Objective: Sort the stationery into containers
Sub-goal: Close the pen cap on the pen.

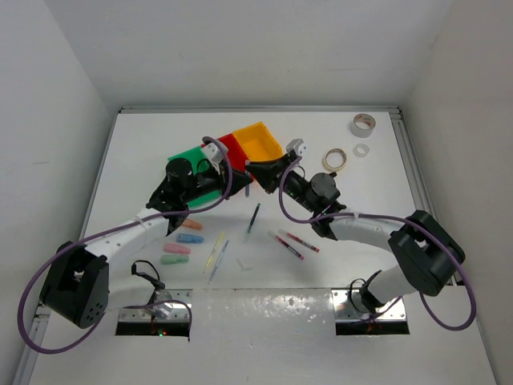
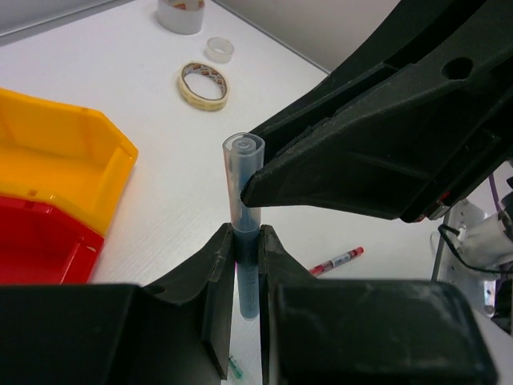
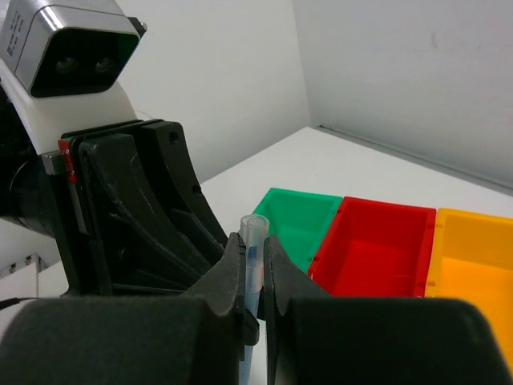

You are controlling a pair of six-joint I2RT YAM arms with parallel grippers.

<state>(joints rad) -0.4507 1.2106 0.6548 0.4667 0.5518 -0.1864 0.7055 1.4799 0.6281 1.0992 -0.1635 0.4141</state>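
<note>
Plastic everywhere in this one: the three bins are glossy moulded tubs joined in a row, green bin (image 3: 298, 199), red bin (image 3: 377, 210) and yellow-orange bin (image 2: 56, 120), all rectangular with thick rims, sitting on a smooth white table (image 1: 321, 132). The blue pen (image 2: 244, 196) is a slim translucent tube with a round open-looking end on top. It stands pretty much upright over the table just in front of the red and yellow-orange bins, not inside any of them. Both arms have it at once. The left gripper (image 2: 247, 237) has its matte black, slightly grainy fingers squeezed onto the lower part of the barrel with no gap beyond the pen itself. The right gripper (image 3: 253, 245) is pinched onto it too, and from the left wrist view its tip meets the pen higher up, just under the top end. Further back on the table there's a flat tan tape roll (image 2: 203, 85), a tiny white ring (image 2: 220, 49) and a taller grey tape roll (image 2: 180, 14), all apart from each other. A red pen (image 2: 337, 261) lies flat off to the side.
</note>
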